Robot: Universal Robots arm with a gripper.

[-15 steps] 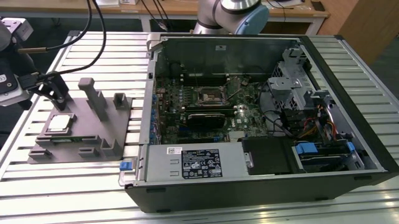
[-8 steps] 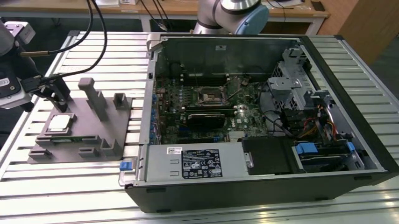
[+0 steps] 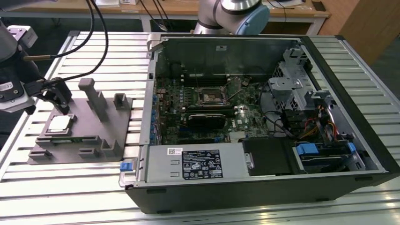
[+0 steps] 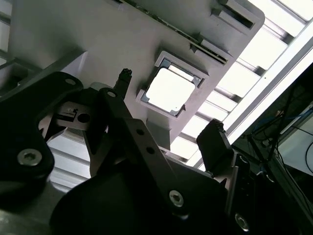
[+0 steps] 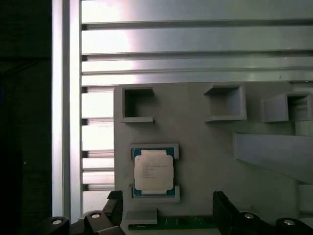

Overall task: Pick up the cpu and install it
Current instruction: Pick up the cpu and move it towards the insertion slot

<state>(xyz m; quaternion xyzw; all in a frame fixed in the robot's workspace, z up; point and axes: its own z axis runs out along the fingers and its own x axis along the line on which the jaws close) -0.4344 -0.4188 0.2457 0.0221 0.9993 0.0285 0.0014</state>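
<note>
- So far nothing of the job looks done: the small flat square cpu [image 5: 153, 170] with its pale silvery metal top lies in a shallow framed pocket on the big grey plastic block [image 3: 87, 133] with upright posts.
- That block sits on the slatted aluminium desk [image 3: 93, 187], at the exterior view's left, just beside the open black computer case [image 3: 262, 187].
- The dark claw [image 5: 167, 196] hovers close above the chip. Its two fingers are spread wide with nothing between them, one to either side of the pocket, and in both wrist views they are clear of the chip's edges.
- Inside the case, the square metal-rimmed socket [image 3: 211, 97] on the green motherboard [image 3: 181, 93] is well apart from the chip. I cannot tell from here whether it stands ready to take anything.
- By my reckoning the work is at its very start: the claw is lined up over the chip, with no grasp made, no lift and no seating in the socket.
</note>
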